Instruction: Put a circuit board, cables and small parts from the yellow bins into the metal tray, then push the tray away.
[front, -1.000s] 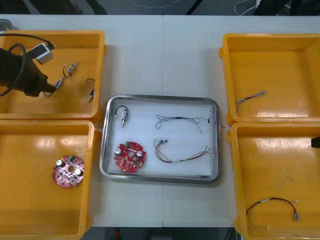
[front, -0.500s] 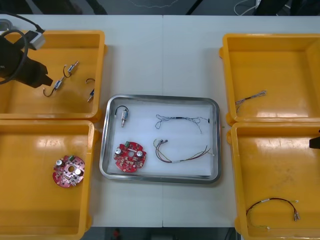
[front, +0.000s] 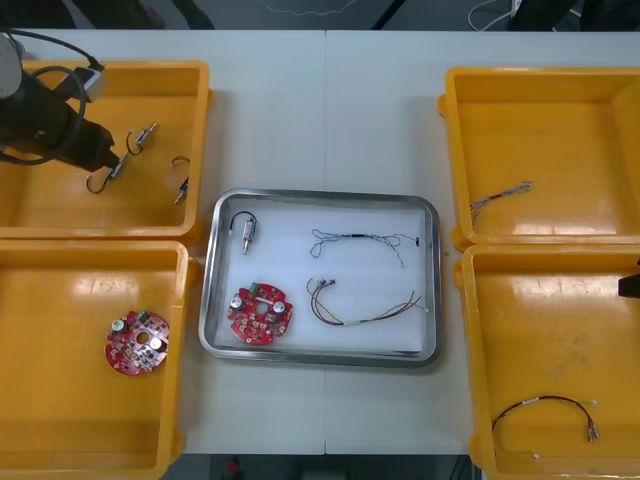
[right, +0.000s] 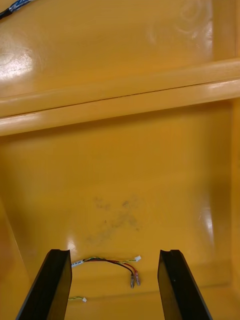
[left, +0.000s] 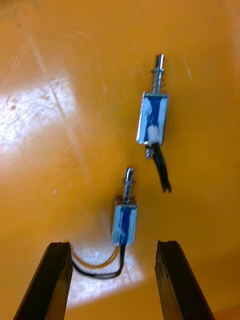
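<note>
Light surface's metal tray (front: 320, 196) already holds a circuit board (front: 261, 316), cables (front: 362, 240) and one small metal part (front: 246, 232). Left gripper (left: 112, 247), jaws spread and empty, hovers over a second metal part (left: 125, 224) in the far-left yellow bin (front: 120, 68); right gripper (right: 113, 254) idles, jaws apart. The push remains.

A tray (front: 320, 194) sits on the table (front: 325, 110), two bins (front: 120, 66) at each side. In it, a circuit board (front: 261, 315) lies near left, a small metal part (front: 247, 233) behind it, two cables (front: 350, 237) to their right.
</note>
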